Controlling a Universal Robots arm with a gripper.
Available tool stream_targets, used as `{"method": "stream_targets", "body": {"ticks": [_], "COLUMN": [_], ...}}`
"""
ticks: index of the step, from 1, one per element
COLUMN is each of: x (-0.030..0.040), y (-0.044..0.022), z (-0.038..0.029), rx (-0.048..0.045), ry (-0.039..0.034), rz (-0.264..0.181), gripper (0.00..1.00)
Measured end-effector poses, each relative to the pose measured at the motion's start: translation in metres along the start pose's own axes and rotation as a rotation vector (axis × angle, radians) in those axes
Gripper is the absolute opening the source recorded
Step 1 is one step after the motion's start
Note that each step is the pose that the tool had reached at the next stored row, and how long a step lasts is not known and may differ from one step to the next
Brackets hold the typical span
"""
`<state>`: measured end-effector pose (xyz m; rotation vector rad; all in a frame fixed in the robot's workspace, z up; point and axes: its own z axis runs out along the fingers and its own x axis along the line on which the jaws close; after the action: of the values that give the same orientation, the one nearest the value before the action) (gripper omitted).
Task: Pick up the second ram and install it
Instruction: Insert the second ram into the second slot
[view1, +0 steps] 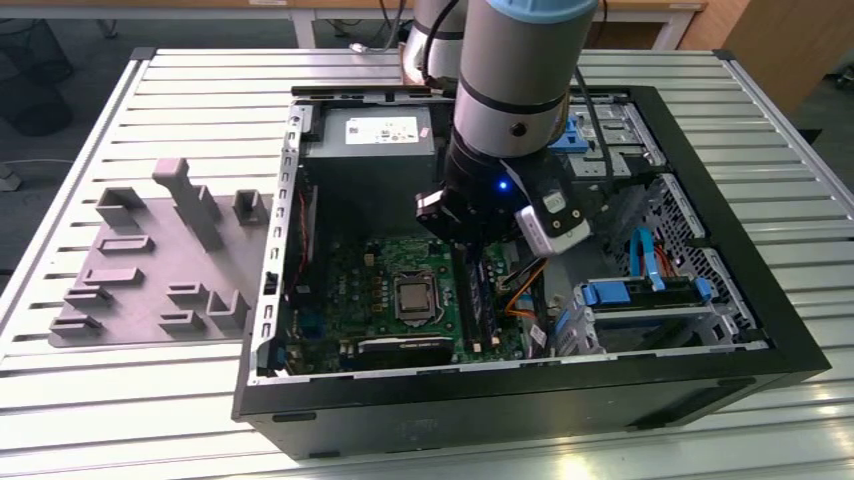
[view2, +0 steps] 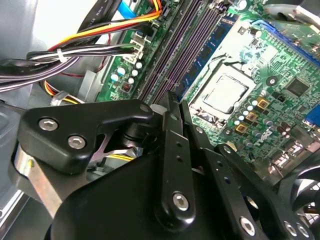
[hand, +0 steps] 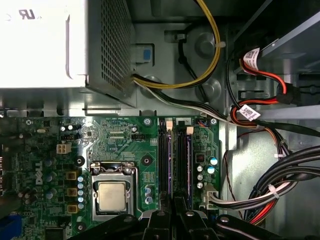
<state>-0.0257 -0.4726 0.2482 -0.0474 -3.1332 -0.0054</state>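
Seating step in hand: gripper (view2: 172, 107) low inside the open computer case (view1: 747, 345), jaws near-closed, apparently pinching the second ram (view2: 168, 100) edge-on over the motherboard slots (hand: 172, 160); square alignment, then even downward pressure wanted.

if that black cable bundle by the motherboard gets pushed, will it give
Probably floppy: the cable bundle sags in loose curves beside the motherboard. A white tie cinches its strands, so it would likely shift together. One end seems plugged into the board, so it should swing rather than slide.
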Motion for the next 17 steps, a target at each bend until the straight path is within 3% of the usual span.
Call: {"method": "stream_targets", "body": {"ticks": [5, 17], "x": [-0.0005, -0.0024], "y": [0.0000, -0.0021], "z": [0.0005, 0.0110], "rx": [-0.0001, 0.0002], "ry": [-0.0001, 0.0005], "rz": [0.000, -0.006], "gripper": [0.14, 0.14]}}
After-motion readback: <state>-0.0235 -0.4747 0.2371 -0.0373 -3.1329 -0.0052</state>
